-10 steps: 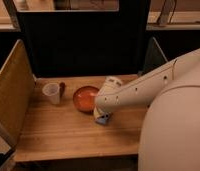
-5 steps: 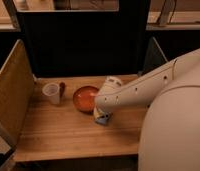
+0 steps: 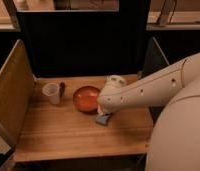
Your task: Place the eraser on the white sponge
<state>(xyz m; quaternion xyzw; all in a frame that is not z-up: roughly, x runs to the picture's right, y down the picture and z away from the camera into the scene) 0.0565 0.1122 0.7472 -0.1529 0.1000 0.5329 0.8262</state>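
Observation:
The white sponge (image 3: 103, 119) is a pale bluish-white pad held in my gripper over the wooden table (image 3: 68, 132), just right of the orange bowl (image 3: 86, 98). Only part of it shows from under the end of my arm. My gripper (image 3: 104, 113) is at the end of the big white arm, pointing down and holding the sponge, and the wrist mostly hides it. The eraser is out of view: I see no small cream block on the table or at the gripper.
A clear plastic cup (image 3: 51, 92) stands at the table's left, with a dark red-brown object (image 3: 62, 88) right behind it. A wooden side panel (image 3: 10, 95) walls the left edge. A dark panel (image 3: 83, 45) stands behind the table.

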